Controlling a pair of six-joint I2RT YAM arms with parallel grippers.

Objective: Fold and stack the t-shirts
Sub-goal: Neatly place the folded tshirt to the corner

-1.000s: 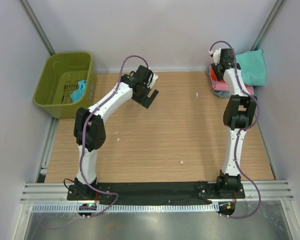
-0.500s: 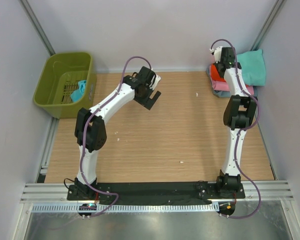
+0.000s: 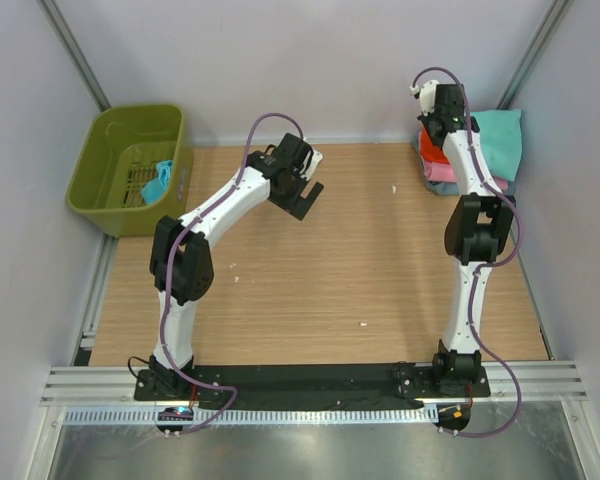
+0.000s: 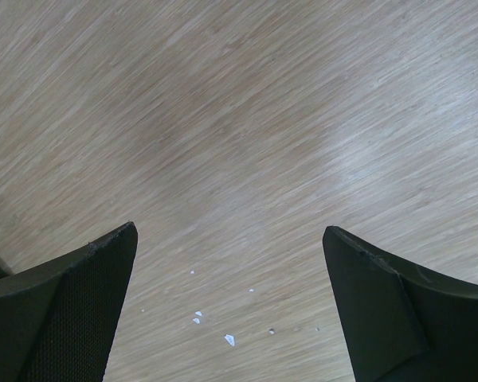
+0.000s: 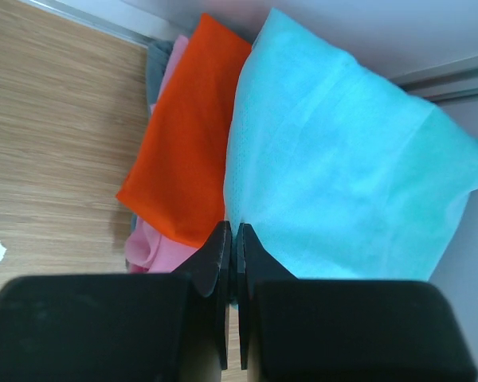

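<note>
Folded t-shirts lie stacked in the table's far right corner: a teal one [image 3: 500, 140] on top, then the orange one [image 3: 431, 151] and the pink one [image 3: 440, 172]. In the right wrist view the teal [image 5: 334, 175], orange [image 5: 191, 151], pink [image 5: 155, 243] and a grey-blue edge [image 5: 158, 60] all show. My right gripper [image 3: 432, 128] [image 5: 233, 231] is shut on the teal t-shirt's edge, raised above the stack's near left edge. My left gripper [image 3: 302, 198] [image 4: 229, 231] is open and empty over bare wood at the table's back middle.
An olive-green basket [image 3: 100, 195] stands at the far left with a small teal cloth [image 3: 158, 182] inside. White walls close in behind and to the right of the stack. Small white specks [image 4: 229, 340] lie on the wooden table [image 3: 360, 260].
My right gripper has risen and drawn back toward the rear wall above the stack. My left gripper has shifted slightly to the right.
</note>
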